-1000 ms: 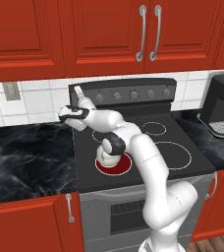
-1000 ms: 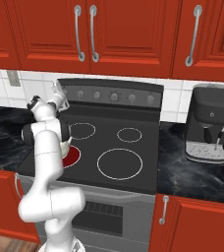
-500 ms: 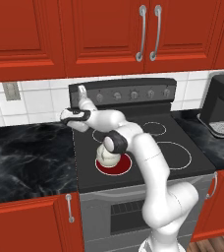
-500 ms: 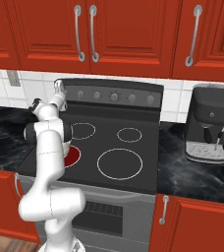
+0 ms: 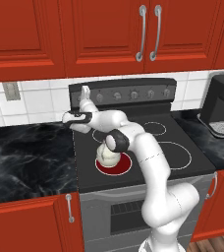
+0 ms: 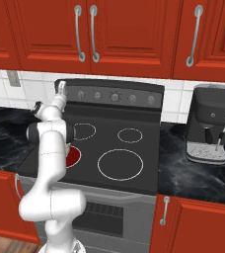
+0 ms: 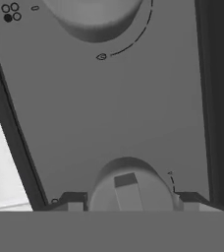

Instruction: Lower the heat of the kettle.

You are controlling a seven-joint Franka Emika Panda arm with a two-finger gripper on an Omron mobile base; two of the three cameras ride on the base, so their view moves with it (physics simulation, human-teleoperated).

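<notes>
The cream-white kettle [image 5: 107, 154] sits on the stove's front-left burner [image 5: 115, 166], which glows red; my forearm passes just above it. The red burner [image 6: 73, 156] also peeks out beside my arm in the right base view, where the arm hides the kettle. My gripper [image 5: 86, 93] [image 6: 61, 89] is up at the leftmost knob of the stove's back panel. In the hand view that grey knob [image 7: 128, 192] lies between my two fingertips [image 7: 72, 200], which stand open on either side of it. A second knob [image 7: 97, 17] is further along the panel.
The black stove [image 5: 182, 167] has three unlit burners and a row of knobs [image 5: 133, 94] on its back panel. A dark coffee machine [image 5: 222, 110] [image 6: 210, 123] stands on the marble counter to the right. Red cabinets hang above.
My hand has moved slightly right and closer to the leftmost knob on the back panel. The kettle and burner are unchanged.
</notes>
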